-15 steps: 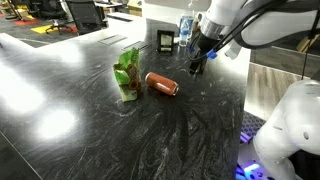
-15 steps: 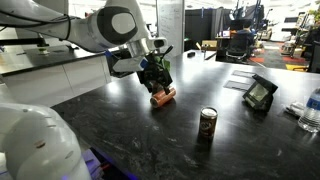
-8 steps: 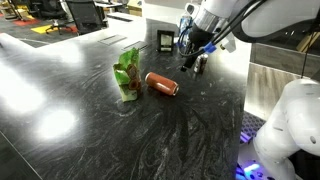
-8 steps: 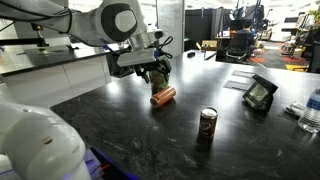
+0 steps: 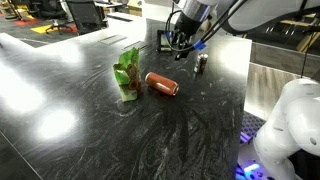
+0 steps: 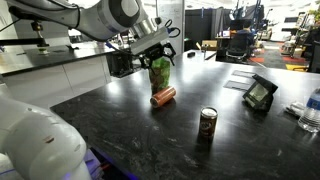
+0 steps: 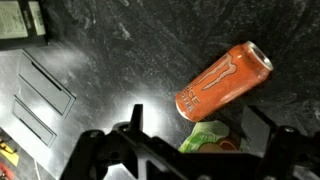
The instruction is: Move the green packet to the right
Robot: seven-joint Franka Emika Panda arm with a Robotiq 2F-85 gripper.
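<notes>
The green packet (image 5: 126,75) is a crinkled bright-green bag standing on the dark table, also seen in an exterior view (image 6: 160,73). An orange-red can (image 5: 161,84) lies on its side right beside it. My gripper (image 5: 180,42) hangs open and empty above the table, behind the can and apart from the packet (image 6: 155,52). In the wrist view the open fingers (image 7: 198,112) frame the can (image 7: 225,80), with the packet's top (image 7: 205,137) showing low between them.
A dark can (image 5: 201,63) stands upright on the table (image 6: 207,124). A small black stand-up device (image 6: 260,93) and a water bottle (image 6: 312,110) are near the table's edge. The dark marbled table (image 5: 90,130) is wide.
My gripper has risen and moved away from the dark can toward the packet and orange can. The dark can now stands uncovered. The packet and cans have not moved.
</notes>
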